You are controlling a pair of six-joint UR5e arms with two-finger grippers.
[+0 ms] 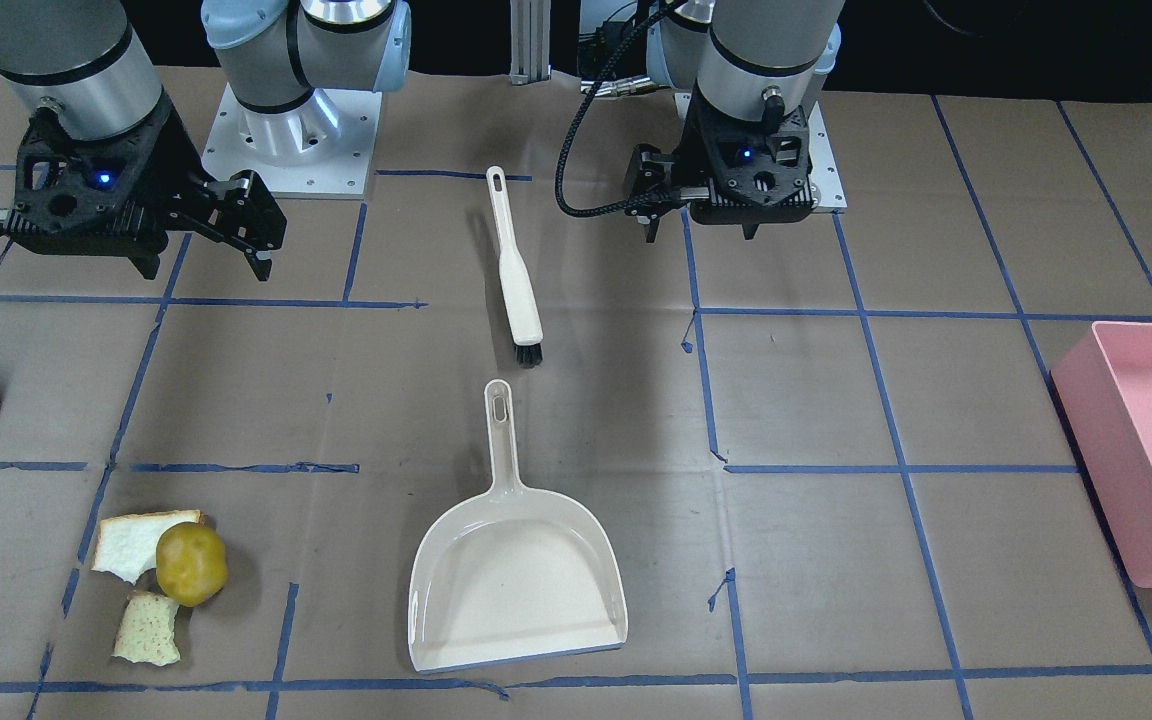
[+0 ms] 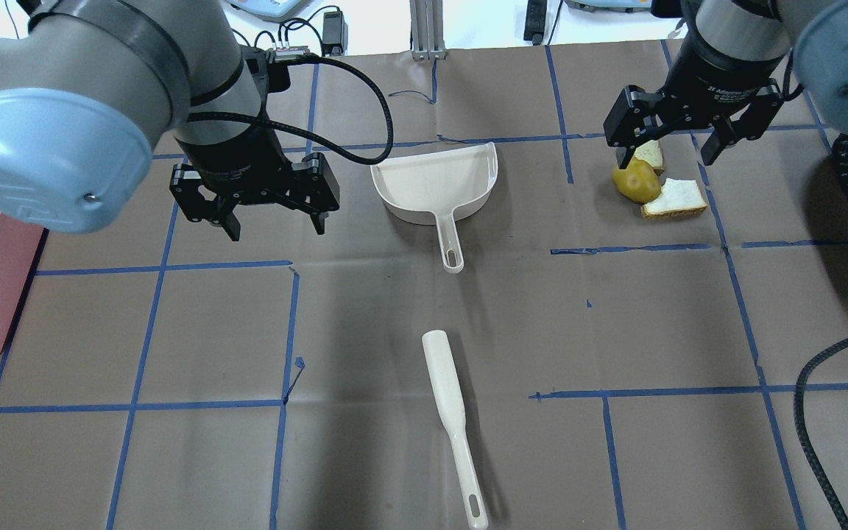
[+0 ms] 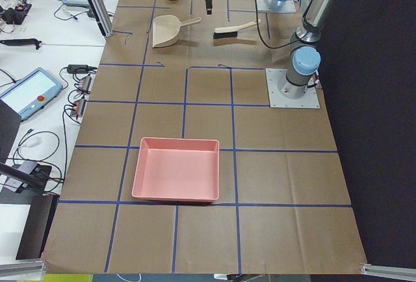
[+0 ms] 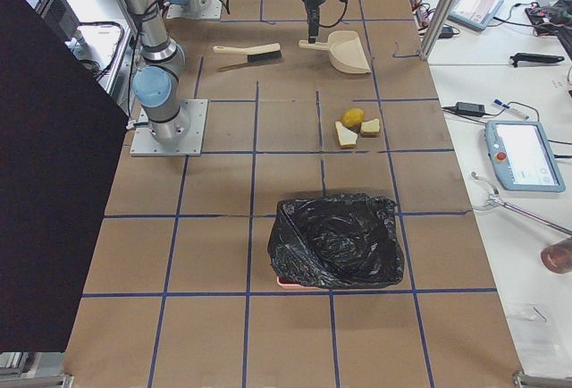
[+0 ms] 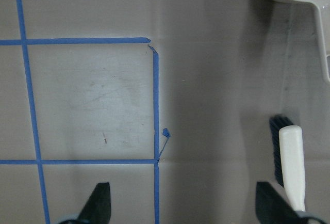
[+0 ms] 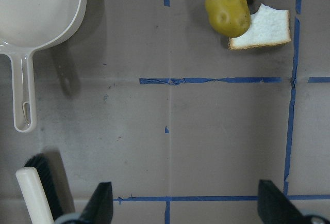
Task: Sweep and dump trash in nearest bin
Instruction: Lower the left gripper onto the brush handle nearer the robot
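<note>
Right now you have both arms hanging above the table (image 1: pixel 936 400) with nothing in hand. The left gripper (image 2: pixel 275 230) has its fingers spread wide over bare brown paper, and the right gripper (image 2: pixel 667 158) is just as wide apart; both wrist views show only empty table between the tips.

Your trash sits in one small cluster on the robot's right side of the table. The olive-yellow fruit (image 1: pixel 191 563) touches the larger bitten bread slice (image 1: pixel 131 545), and the smaller bread piece (image 1: pixel 148 628) lies just beside the fruit, on the operators' side.

The cream dustpan (image 1: pixel 516 580) lies flat at mid-table, well apart from the trash, with its mouth facing the operators' side and its handle pointing toward the robot. The cream hand brush (image 1: pixel 516 280) lies in line with it, nearer the robot's base, its black bristles close to the dustpan handle's end but not touching.

The black-bagged bin (image 4: pixel 338 239) stands at the table's end near the trash. The pink bin (image 1: pixel 1151 460) sits at the opposite end.
</note>
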